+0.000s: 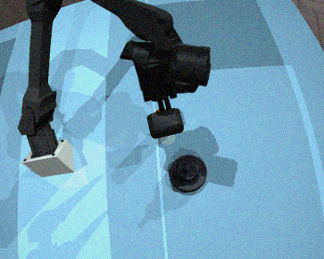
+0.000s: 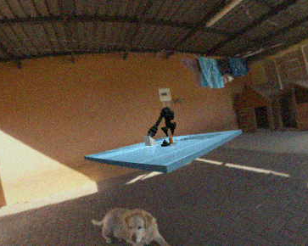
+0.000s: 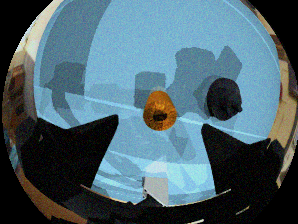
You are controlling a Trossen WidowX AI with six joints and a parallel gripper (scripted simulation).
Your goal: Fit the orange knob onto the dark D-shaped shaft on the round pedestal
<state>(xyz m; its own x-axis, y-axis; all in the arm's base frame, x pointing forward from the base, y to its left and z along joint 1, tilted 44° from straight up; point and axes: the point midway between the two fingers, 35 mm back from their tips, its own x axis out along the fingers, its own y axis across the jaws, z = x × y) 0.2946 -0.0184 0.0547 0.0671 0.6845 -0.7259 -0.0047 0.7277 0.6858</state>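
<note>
While the gripper (image 1: 161,94) (image 2: 169,130) (image 3: 160,121) is held wide open with the orange knob between its fingers, the knob (image 2: 170,140) (image 3: 159,112) is seen near the middle of the wrist frame, its dark hole turned toward the camera. In the top view the knob is almost wholly hidden by the gripper, above the centre of the frame. The round pedestal (image 1: 187,173) (image 2: 165,144) (image 3: 224,99) is placed right of centre and lower down in that view, and at the right in the wrist frame, apart from the knob; the knob is not fitted to it. Both are supported by the light blue table (image 1: 261,134) (image 2: 193,149) (image 3: 140,40). At the left of the top frame, a pale box-like piece (image 1: 52,164) (image 2: 149,141) (image 3: 156,190) is joined to a black jointed structure (image 1: 39,67). A dog (image 2: 131,225) is seen at the bottom of the exterior frame
</note>
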